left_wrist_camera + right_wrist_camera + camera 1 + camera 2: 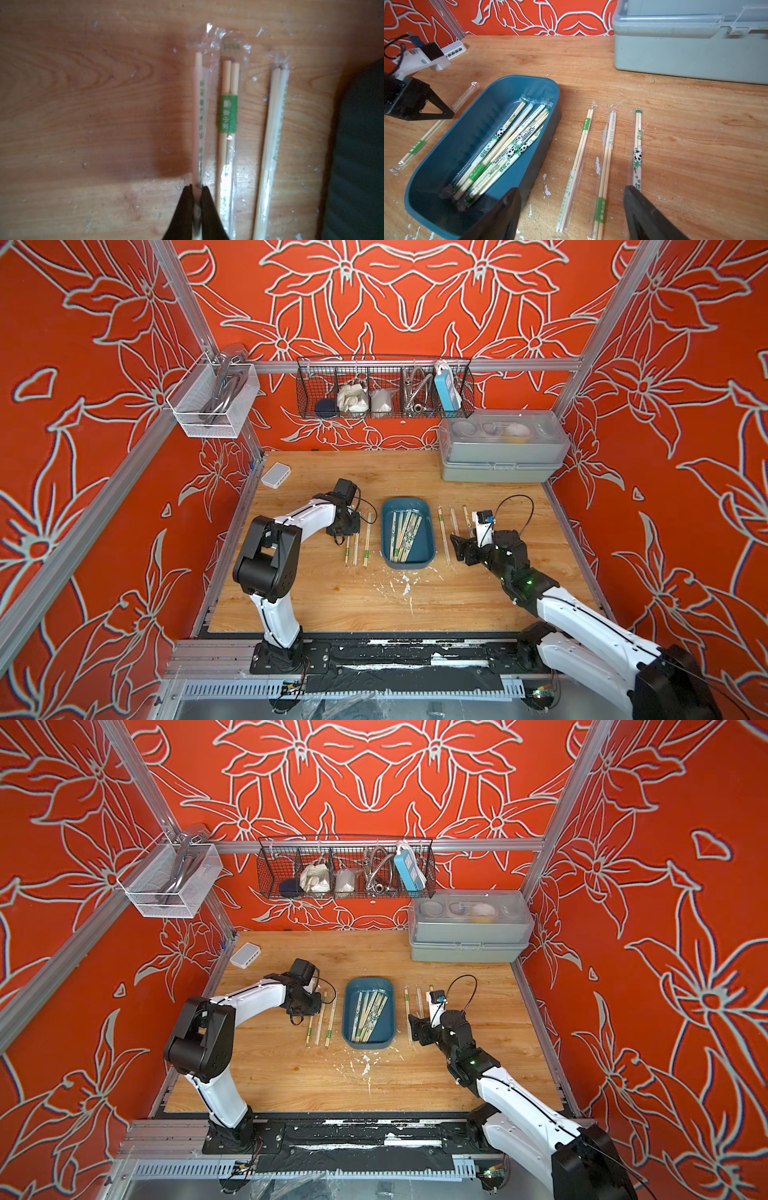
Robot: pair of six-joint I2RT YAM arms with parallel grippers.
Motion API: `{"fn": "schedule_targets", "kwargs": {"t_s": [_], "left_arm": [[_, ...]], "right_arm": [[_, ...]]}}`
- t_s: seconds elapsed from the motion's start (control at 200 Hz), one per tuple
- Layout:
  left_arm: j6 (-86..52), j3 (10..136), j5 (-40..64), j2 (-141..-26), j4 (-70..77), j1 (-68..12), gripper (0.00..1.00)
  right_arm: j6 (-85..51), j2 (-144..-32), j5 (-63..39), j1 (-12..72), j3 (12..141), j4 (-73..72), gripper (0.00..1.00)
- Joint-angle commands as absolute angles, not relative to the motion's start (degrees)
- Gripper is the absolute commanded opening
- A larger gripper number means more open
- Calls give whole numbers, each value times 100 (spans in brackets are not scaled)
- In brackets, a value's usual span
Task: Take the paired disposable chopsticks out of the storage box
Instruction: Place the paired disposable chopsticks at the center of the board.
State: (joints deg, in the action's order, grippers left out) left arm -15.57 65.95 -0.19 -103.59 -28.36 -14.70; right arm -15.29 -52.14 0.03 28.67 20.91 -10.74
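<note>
The storage box [407, 500] sits in the middle of the tabletop [332, 605], a pale wooden board marked with white flecks [401, 585] just in front of the box. Most of the paired disposable chopsticks [403, 535] lie slanted inside it. Three loose pairs [367, 539] lie on the wood beside the box toward the left arm, and three further pairs [443, 533] toward the right arm.

The left end effector [197, 195] is pinched narrow on a sleeved pair [196, 124], the one farthest from the box on that side. Whether that pair touches the wood I cannot tell. The right end effector [571, 191] stands wide, over the pairs by the box's front corner.

Behind the box toward the right arm stands a grey-green lidded case [498, 466], and toward the left arm a small white hub [275, 475]. Orange-red walls [415, 302] with pale flower outlines enclose the cell. A black wire basket [307, 406] hangs on the back rail above the box.
</note>
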Motion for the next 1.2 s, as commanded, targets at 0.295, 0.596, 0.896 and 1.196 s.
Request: {"fn": "schedule_targets", "kwargs": {"t_s": [0.295,0.596,0.896,1.196], "left_arm": [[-1470,6722,-264,-10636,-2814,-1357,13],[-1511,6786,-211,-10679,-2832,-1354,27],[-1628,6574,-193,-10172,-2874,-1354,33],[-2077,5314,-437,-8582,-2146,-1361,48]], "right_arm": [[-1538,-5210,-44,2907,2127,-1125,82],[-1538,-5221,-44,2915,2144,-1092,82],[-1538,-5230,-62,2914,2152,-1072,82],[-1529,-5342,-111,2912,2170,-1083,82]]}}
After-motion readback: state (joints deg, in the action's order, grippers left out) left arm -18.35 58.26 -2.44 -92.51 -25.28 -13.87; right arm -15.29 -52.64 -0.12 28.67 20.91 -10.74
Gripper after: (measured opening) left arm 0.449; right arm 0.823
